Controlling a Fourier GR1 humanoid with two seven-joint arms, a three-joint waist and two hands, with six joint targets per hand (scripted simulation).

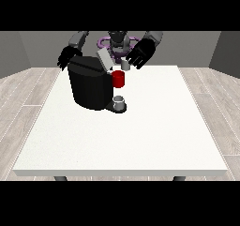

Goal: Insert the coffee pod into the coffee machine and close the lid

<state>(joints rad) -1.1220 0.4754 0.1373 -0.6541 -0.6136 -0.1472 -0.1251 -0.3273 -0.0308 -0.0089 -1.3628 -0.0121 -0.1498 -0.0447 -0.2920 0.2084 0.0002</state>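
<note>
A black coffee machine [90, 85] stands on the white table [140, 136] at the back left. Its grey lid [104, 58] is tilted up and open above a red pod holder [118, 79]. A small grey cup [119, 102] sits on the machine's base. The hand at the view's right [140, 54] hovers just right of the lid, fingers curled round a small grey coffee pod [125, 64] above the red holder. The hand at the view's left [66, 57] hangs behind the machine's top left corner, holding nothing.
The table's front edge [122, 172] runs across the lower view. A wooden floor [23, 94] surrounds the table.
</note>
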